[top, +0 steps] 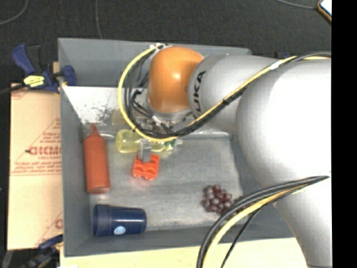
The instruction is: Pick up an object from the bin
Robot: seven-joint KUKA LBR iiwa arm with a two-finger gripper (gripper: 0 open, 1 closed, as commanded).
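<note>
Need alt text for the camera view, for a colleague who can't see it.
The arm's gripper hangs in the middle of the grey bin, over a pale yellow translucent piece and an orange block. A red squeeze bottle lies left, a dark blue cylinder lower left, purple grapes lower right.

Black letters reading "UKA" run up the silver arm (234,88) beside its orange cover (173,77) — the start of the word is hidden. The blue canister (118,220) bears a pale round label — too small to read.
</note>
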